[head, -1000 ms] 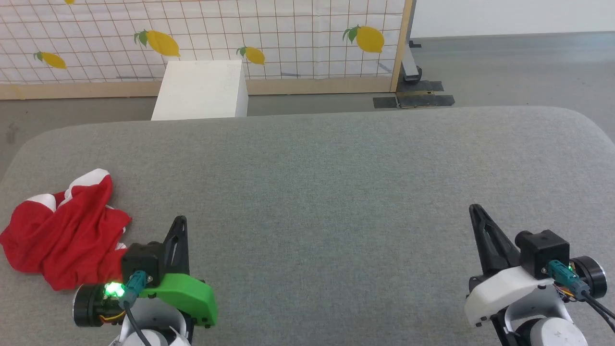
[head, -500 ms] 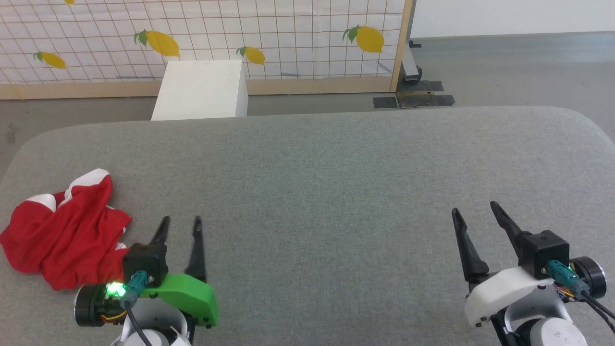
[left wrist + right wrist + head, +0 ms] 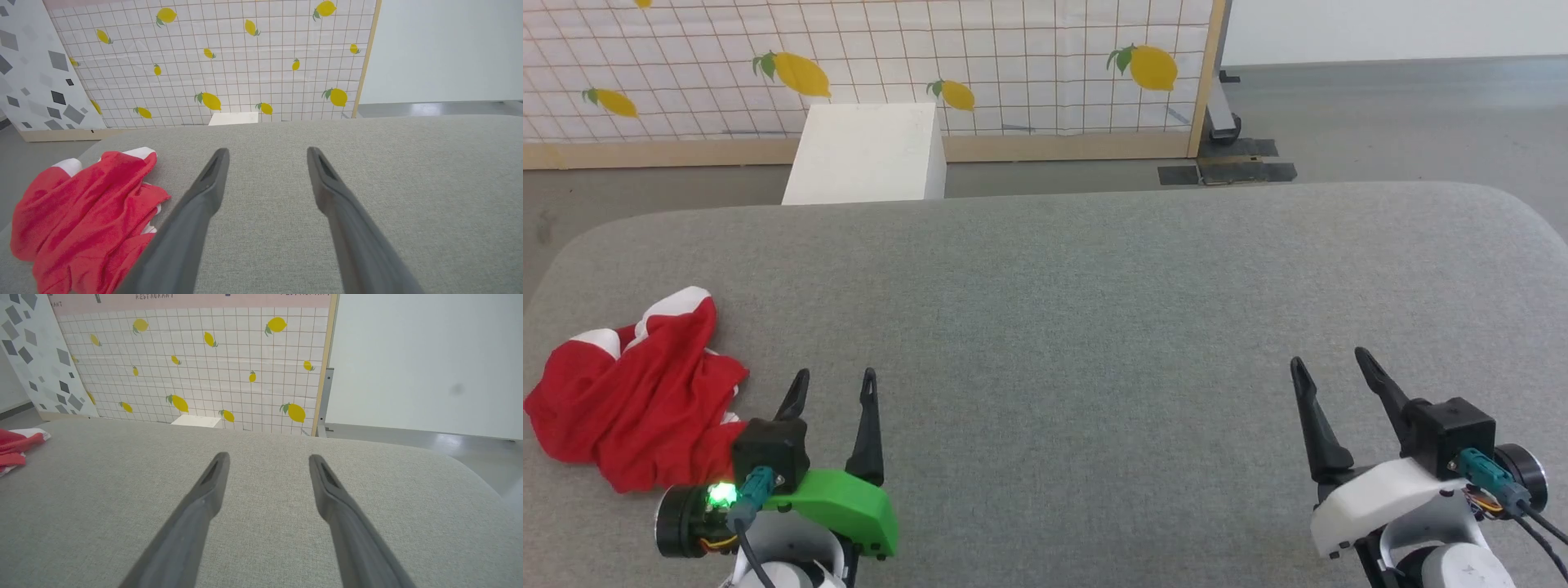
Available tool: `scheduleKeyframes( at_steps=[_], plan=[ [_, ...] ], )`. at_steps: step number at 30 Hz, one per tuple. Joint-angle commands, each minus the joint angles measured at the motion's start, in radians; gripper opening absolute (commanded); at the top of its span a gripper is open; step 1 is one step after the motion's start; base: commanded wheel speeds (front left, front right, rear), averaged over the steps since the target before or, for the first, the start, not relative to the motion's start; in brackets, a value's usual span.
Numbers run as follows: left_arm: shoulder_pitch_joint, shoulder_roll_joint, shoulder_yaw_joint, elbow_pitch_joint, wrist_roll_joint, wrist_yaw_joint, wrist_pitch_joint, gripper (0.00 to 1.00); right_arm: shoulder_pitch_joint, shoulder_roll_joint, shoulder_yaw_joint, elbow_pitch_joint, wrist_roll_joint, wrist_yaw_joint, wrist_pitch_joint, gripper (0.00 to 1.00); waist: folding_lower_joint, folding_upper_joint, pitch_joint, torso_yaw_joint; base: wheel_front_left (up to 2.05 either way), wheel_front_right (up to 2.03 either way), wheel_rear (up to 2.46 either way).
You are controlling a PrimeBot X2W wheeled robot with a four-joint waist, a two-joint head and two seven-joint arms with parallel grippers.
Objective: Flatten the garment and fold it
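Shorts (image 3: 629,400) lie crumpled in a red heap at the lower left of the head view, on the grey pad (image 3: 1054,310), with white bands showing at the heap's upper edge. Just right of them the left gripper (image 3: 836,374) has its fingers spread well apart and holds nothing; its left finger is well above the table, clear of the cloth. At the lower right the right gripper (image 3: 1327,358) is likewise spread wide and empty, well apart from the shorts. A second ago both pairs of fingers were pressed together; the heap lies as it did
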Motion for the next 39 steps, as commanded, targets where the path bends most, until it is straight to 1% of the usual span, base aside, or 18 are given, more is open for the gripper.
scheduleKeyframes(
  at_steps=[1, 17, 39],
  plan=[
    [0.007, -0.001, -0.002, 0.004, -0.011, 0.007, -0.009, 1.0, -0.006, 0.0, 0.001, 0.007, 0.011, 0.0, -0.01, 1.0, 0.0, -0.0001, 0.0, 0.002, 0.0, 0.0, 0.0],
    [0.012, 0.003, -0.003, 0.018, -0.034, 0.013, -0.042, 1.0, -0.012, 0.0, 0.008, 0.035, 0.043, -0.001, -0.043, 1.0, 0.0, -0.0001, 0.0, 0.052, 0.0, 0.0, 0.0],
    [0.022, 0.014, 0.001, 0.036, -0.069, 0.026, -0.088, 1.0, -0.024, 0.0, 0.024, 0.076, 0.086, -0.001, -0.089, 1.0, 0.0, -0.0001, -0.001, 0.174, 0.0, 0.0, 0.0]
  ],
)
